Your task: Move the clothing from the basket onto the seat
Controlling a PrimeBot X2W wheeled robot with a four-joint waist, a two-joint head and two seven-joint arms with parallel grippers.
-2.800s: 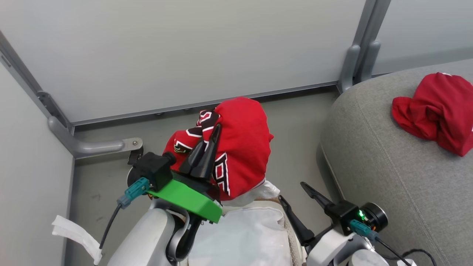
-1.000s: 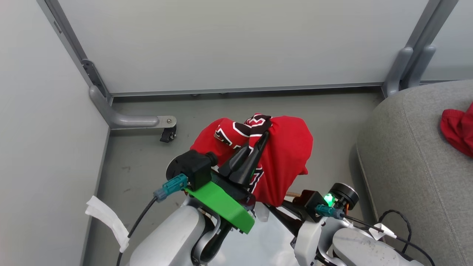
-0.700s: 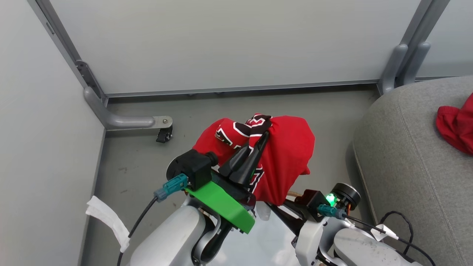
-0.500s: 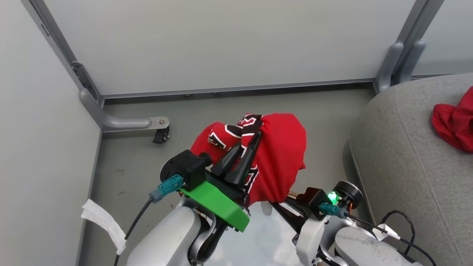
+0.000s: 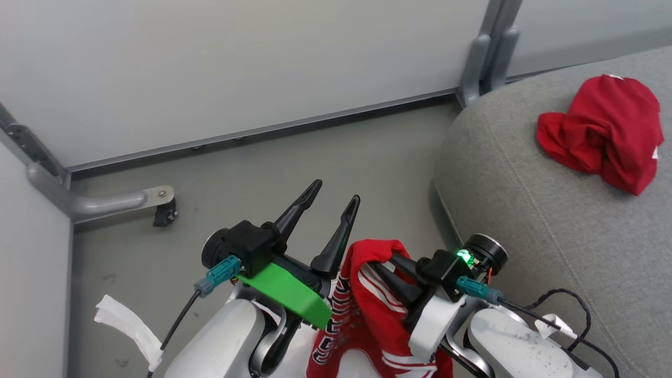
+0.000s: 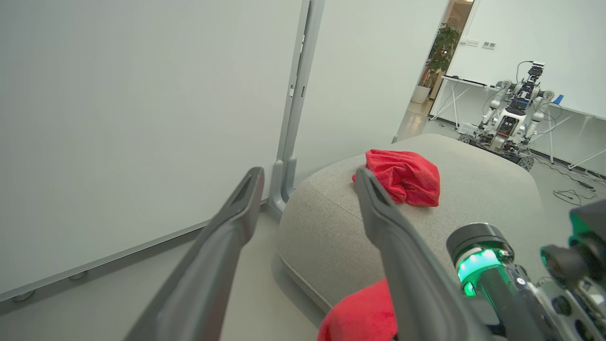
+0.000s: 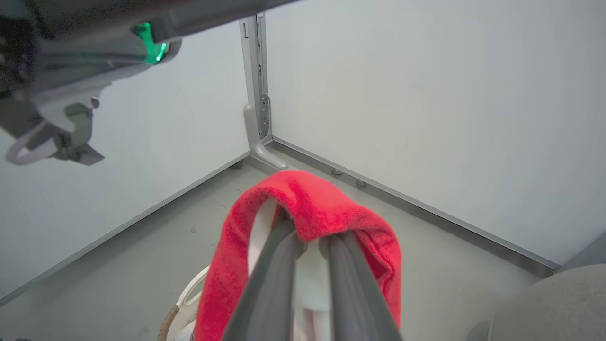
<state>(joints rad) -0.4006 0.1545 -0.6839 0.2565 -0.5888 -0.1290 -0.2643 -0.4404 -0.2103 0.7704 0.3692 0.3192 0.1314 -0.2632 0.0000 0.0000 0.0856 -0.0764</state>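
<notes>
The red jersey (image 5: 367,294) with white-black lettering and striped trim hangs over my right gripper (image 5: 391,258), which is shut on a fold of it near the tips. In the right wrist view the jersey (image 7: 307,208) drapes over both closed fingers. My left gripper (image 5: 336,191) stands open just left of the jersey, holding nothing; its fingers (image 6: 236,222) are spread wide. A plain red garment (image 5: 604,131) lies crumpled on the grey seat (image 5: 525,220) at the right. Part of the basket's brown rim (image 7: 166,327) peeks out below the jersey.
Pale partition walls (image 5: 236,68) close off the back and left, with a grey bracket foot and caster (image 5: 157,210) on the floor. The seat's rounded edge (image 6: 322,222) lies close on the right. Another robot (image 6: 511,118) stands far off behind the seat.
My left gripper has opened and let go of the jersey, which now hangs from the shut right gripper, lower and further right. The camera has turned towards the seat.
</notes>
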